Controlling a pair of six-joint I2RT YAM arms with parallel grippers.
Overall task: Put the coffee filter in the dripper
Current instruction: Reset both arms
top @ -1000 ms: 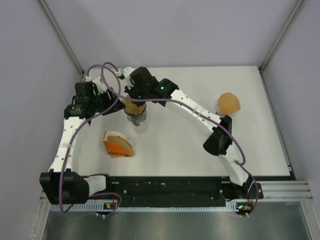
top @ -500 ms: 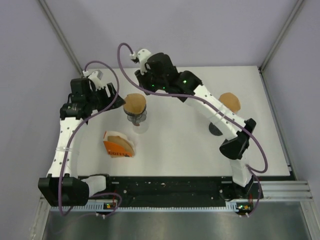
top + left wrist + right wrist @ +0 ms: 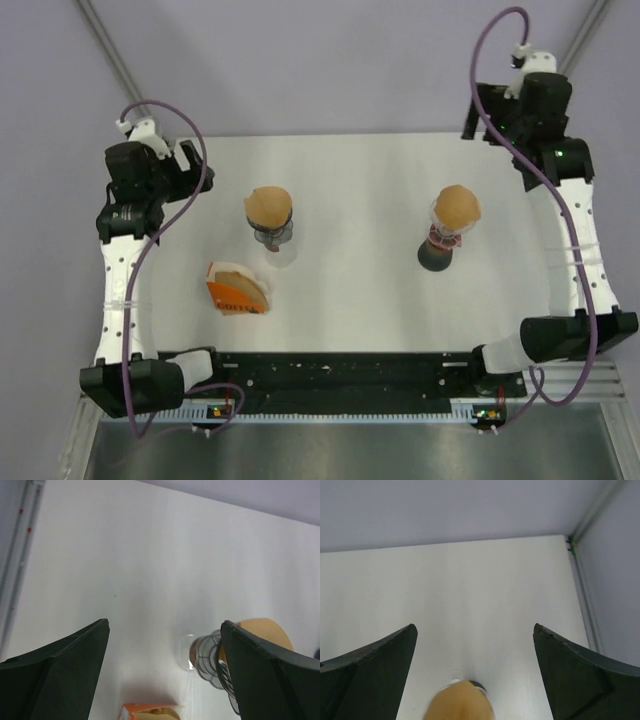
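Left wrist view: the left gripper (image 3: 164, 624) has its two dark fingers spread wide, and holds nothing. At about 4 o'clock in this view, a brown paper coffee filter (image 3: 265, 630) sits in the mouth of a wire-frame dripper on a clear glass base (image 3: 210, 662), partly hidden behind the right-hand finger. At 6 o'clock, the corner of an orange filter packet (image 3: 150, 711) shows at the frame's lower edge

Right wrist view: the right gripper (image 3: 474, 627) is likewise parted wide and holds nothing. A blurred second brown paper filter (image 3: 462, 700) shows at 6 o'clock, low between the fingers. A lilac back wall (image 3: 445, 510) lies at 12 o'clock, and a grey metal corner post (image 3: 592, 510) at 1 o'clock

Top view: the coffee filter rests in the wire-frame dripper at roughly 10 o'clock from the table's middle. The orange packet lies flat at 7 o'clock from that dripper, near it but apart, with pale filter edges showing at its open top. The second filter sits at 2 o'clock from the middle, on a dripper with a reddish band and a dark round foot (image 3: 440, 252). The left gripper is raised at the 10 o'clock edge of the table, well apart from the wire dripper. The right gripper is raised at the 1 o'clock corner, well apart from both drippers
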